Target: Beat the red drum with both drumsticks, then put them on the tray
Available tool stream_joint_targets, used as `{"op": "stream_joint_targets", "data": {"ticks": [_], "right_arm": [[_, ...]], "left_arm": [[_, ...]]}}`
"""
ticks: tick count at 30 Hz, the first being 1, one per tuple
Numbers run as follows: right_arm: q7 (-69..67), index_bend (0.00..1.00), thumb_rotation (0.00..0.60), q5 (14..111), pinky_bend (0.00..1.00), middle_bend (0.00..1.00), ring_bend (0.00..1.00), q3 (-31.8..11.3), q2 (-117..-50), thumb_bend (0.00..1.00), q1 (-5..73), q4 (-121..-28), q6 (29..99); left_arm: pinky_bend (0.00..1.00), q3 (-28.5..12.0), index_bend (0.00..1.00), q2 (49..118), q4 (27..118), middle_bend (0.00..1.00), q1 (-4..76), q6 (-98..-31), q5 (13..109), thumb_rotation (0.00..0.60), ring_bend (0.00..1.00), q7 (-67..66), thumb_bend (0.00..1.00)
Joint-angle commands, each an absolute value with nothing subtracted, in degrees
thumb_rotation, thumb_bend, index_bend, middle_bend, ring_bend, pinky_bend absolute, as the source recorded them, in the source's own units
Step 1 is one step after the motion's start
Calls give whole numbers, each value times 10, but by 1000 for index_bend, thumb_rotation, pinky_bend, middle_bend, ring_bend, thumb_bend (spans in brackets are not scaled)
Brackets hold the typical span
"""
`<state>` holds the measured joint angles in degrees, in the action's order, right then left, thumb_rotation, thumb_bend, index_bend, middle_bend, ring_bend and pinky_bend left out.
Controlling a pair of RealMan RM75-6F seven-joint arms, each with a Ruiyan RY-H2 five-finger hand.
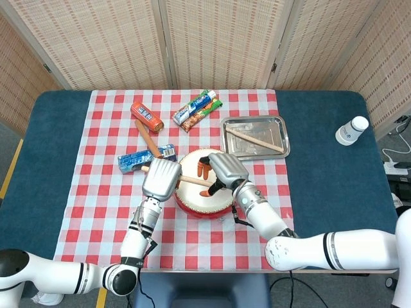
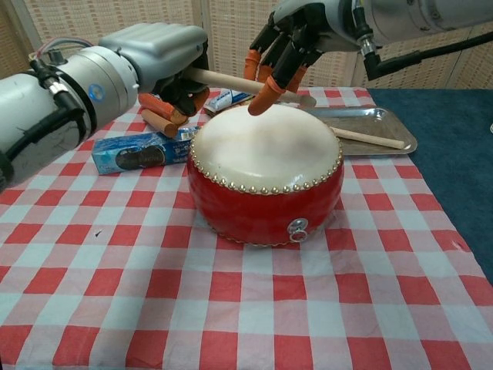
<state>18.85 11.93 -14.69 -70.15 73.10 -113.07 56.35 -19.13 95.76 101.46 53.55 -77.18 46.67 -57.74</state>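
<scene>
Over the drum point(image 1: 202, 183) at the cloth's centre, the left robot hand point(image 1: 160, 179) grips one stick point(image 2: 231, 80) while the right robot hand point(image 2: 289, 42) reaches for it, fingers spread, holding nothing; the other stick point(image 1: 253, 139) lies in the tray point(image 1: 277, 122) at 2 o'clock. Likely next: a handover, then traying it

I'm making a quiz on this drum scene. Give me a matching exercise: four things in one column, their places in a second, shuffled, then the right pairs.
Things:
1. drumstick
2. second drumstick
3. paper cup
4. red drum

Places:
A. lying in the metal tray
B. upright on the bare blue table, far right in the head view
C. held by the left hand, over the drumhead
D. on the checked cloth, between the two hands

Pairs: 1-C, 2-A, 3-B, 4-D
</scene>
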Motion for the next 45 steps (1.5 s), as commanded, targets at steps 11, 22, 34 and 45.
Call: {"op": "stream_joint_targets", "data": {"ticks": [11, 22, 34, 45], "right_arm": [[229, 625, 600, 98, 426, 627, 462, -163, -746, 62, 744, -1110, 613], [258, 653, 600, 81, 434, 666, 502, -177, -771, 106, 747, -1094, 625], [293, 696, 600, 65, 446, 703, 544, -187, -788, 169, 748, -1090, 648], [301, 749, 600, 71, 471, 734, 581, -199, -793, 237, 738, -1091, 650]], "left_arm": [[1000, -180, 1000, 966, 1003, 1000, 548, -780, 473, 600, 932, -586, 617], [1000, -169, 1000, 967, 1000, 1000, 553, -788, 487, 600, 927, -595, 615], [1000, -166, 995, 970, 997, 1000, 557, -792, 488, 600, 923, -605, 612], [1000, -161, 979, 971, 999, 1000, 561, -793, 491, 600, 911, -617, 612]]}}
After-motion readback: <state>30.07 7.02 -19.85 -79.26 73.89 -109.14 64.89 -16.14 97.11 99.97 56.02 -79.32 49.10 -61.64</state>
